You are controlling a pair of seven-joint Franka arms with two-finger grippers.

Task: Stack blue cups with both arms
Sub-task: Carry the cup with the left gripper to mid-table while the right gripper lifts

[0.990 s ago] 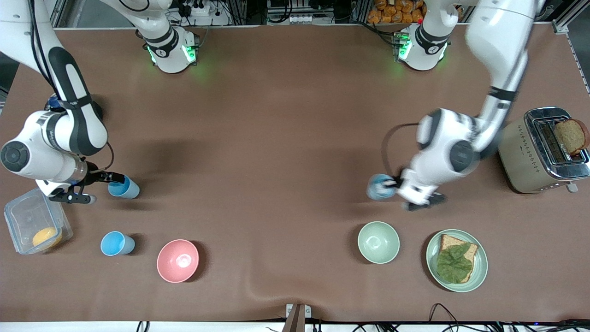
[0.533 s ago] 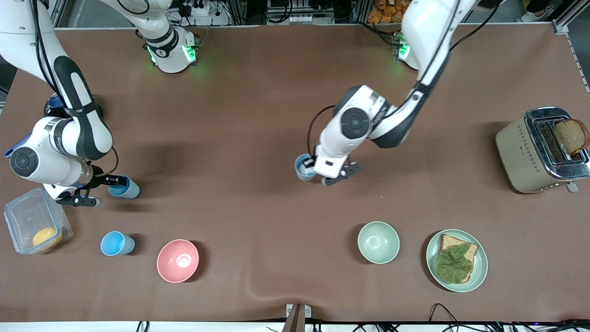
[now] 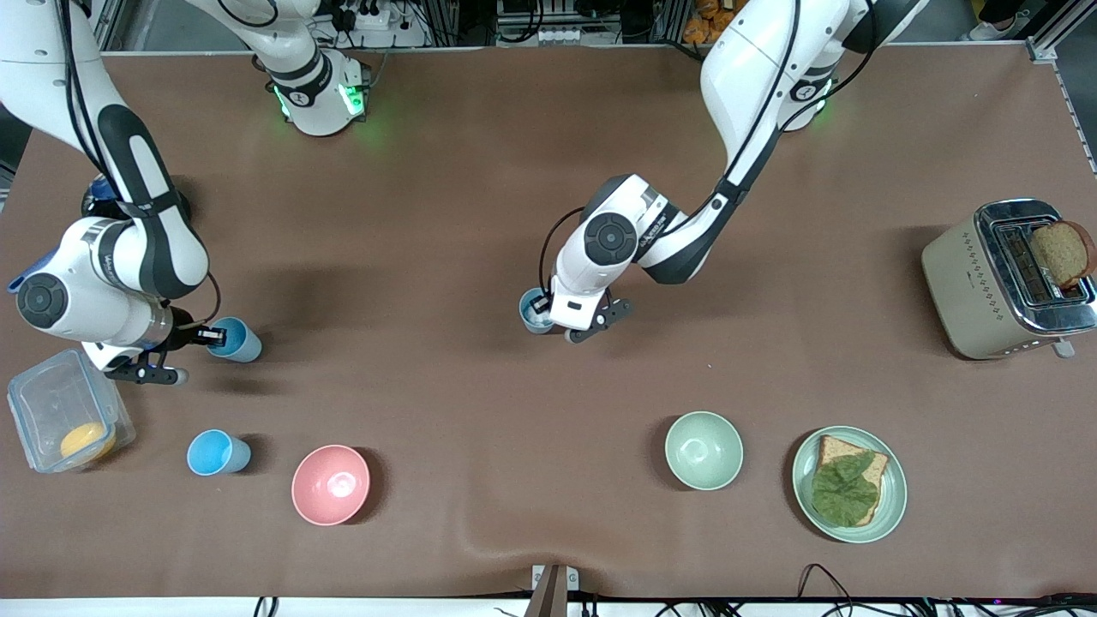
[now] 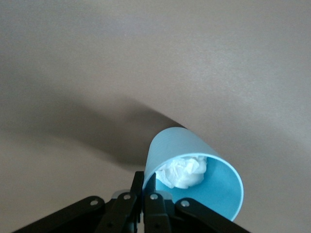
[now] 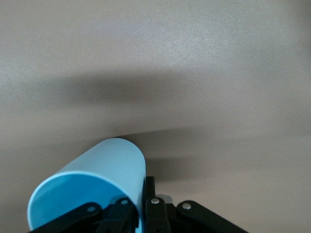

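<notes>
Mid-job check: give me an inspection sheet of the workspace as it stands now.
Surface: brown table, rumpled at the camera edge.
Job's things: three blue cups; left-held cup has white crumpled paper inside; right-held cup; free cup standing beside the pink bowl.
Clutter: green bowl, plate with bread and lettuce, toaster with bread, container holding an orange item.
Grippers: left gripper shut on its cup's rim over mid-table; right gripper shut on its cup's rim.
Cables: along the camera edge.
Surroundings: frame and power strips by the bases.

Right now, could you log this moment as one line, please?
left gripper: shut on cup with tissue | right gripper: shut on empty cup | third cup: on table
</notes>
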